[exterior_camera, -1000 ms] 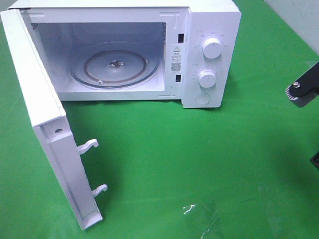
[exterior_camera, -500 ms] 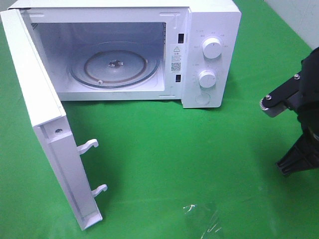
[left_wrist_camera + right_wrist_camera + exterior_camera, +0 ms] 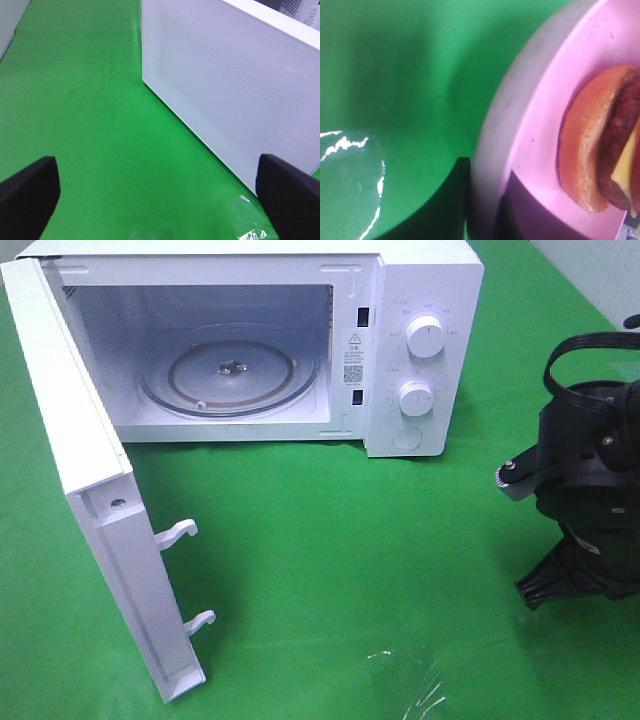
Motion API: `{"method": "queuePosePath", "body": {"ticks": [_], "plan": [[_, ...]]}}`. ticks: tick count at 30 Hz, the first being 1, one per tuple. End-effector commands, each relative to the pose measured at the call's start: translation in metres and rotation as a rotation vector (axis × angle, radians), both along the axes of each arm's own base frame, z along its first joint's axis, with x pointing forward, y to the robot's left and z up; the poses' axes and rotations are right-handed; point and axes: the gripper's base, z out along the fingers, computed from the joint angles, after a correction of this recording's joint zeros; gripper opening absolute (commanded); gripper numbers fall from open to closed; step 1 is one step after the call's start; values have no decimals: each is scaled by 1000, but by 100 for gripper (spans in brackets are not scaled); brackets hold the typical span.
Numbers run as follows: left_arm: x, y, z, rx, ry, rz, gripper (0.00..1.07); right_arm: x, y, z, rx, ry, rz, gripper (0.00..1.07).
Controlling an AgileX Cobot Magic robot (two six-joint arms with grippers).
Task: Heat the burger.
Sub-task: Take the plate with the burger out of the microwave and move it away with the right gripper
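Note:
The burger (image 3: pixel 600 145) shows only in the right wrist view, lying on a pink speckled plate (image 3: pixel 545 115), with brown bun, dark patty and a yellow cheese edge. My right gripper (image 3: pixel 490 202) is shut on the plate's rim, one dark finger (image 3: pixel 462 200) outside the rim. In the exterior view the right arm (image 3: pixel 585 510) hangs at the right edge and hides plate and burger. The white microwave (image 3: pixel 425 300) stands at the back with its door (image 3: pixel 95 520) swung wide open and its glass turntable (image 3: pixel 230 375) bare. My left gripper (image 3: pixel 160 200) is open over green cloth, beside the door's outer face (image 3: pixel 235 85).
Green cloth covers the table. A clear shiny patch of film (image 3: pixel 405 680) lies near the front edge, also seen left of the plate in the right wrist view. The open door's two latch hooks (image 3: pixel 180 532) stick out toward the middle.
The right arm has come in from the right edge of the exterior view, moving left and lower. The microwave and its door have not moved.

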Motion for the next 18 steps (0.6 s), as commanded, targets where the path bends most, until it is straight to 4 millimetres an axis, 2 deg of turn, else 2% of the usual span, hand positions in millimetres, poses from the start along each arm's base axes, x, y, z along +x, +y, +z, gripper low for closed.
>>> {"method": "queuePosePath", "body": {"ticks": [1,4,7,9,14,17,18], "plan": [[-1,0,-1,-3,-16,5,100,5,-2,-8,-61,-15,-3,3],[-1,0,-1,-3,-16,5,100,7,0,-19,-46,-2,-4,4],[-1,0,-1,-3,-16,5,100,8,-1,-22,-42,2,-10,4],[-1,0,-1,-3,-16,5,100,11,-3,-34,-19,24,-28,6],[-1,0,-1,-3,-16,5,100,13,-7,-41,-5,40,-46,8],[-1,0,-1,-3,-16,5,100,14,-6,-45,-4,48,-39,12],[-1,0,-1,-3,-16,5,100,14,-5,-46,9,47,-35,17]]}}
